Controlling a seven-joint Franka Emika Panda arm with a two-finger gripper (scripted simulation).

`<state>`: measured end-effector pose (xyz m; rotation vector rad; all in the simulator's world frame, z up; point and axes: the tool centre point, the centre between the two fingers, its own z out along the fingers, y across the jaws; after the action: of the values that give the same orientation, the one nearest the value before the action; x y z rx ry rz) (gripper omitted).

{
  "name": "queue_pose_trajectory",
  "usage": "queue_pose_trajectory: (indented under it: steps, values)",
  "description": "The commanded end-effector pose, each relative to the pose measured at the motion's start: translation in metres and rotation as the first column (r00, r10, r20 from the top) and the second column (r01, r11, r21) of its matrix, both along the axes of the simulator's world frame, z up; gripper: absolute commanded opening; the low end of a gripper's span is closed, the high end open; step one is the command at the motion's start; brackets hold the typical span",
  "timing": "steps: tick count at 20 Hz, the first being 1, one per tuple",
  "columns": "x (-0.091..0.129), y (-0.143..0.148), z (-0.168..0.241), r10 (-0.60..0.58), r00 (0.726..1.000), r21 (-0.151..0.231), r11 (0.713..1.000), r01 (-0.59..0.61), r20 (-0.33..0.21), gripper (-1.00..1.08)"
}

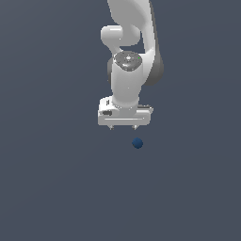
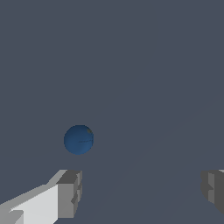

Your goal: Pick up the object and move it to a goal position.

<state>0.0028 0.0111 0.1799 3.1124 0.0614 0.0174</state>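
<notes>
A small dark blue ball (image 1: 137, 143) lies on the flat grey ground, just below the white gripper in the exterior view and slightly toward that view's right. In the wrist view the ball (image 2: 78, 139) sits beyond the fingertips, nearer one finger than the other, outside the gap between them. My gripper (image 1: 123, 127) is open and empty, its jaws spread wide; the wrist view shows the gripper (image 2: 140, 192) with both grey fingertips far apart. The gripper does not touch the ball.
The white arm (image 1: 129, 52) rises from the gripper toward the top of the exterior view. The plain grey ground (image 1: 56, 179) lies all around the ball.
</notes>
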Motion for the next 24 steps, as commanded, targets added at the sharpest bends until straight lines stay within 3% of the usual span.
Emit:
queue_pose_trajectory:
  steps: [1,18,24]
  values:
    - [0.000,0.000,0.000,0.000,1.000,0.000,1.000,0.000,0.000,1.00]
    - [0.000,0.012,-0.007,0.040,0.999,0.020,0.999,-0.040,-0.005,1.00]
    - [0.000,0.026,-0.028,0.071,0.997,0.020,0.997,-0.071,-0.007,1.00]
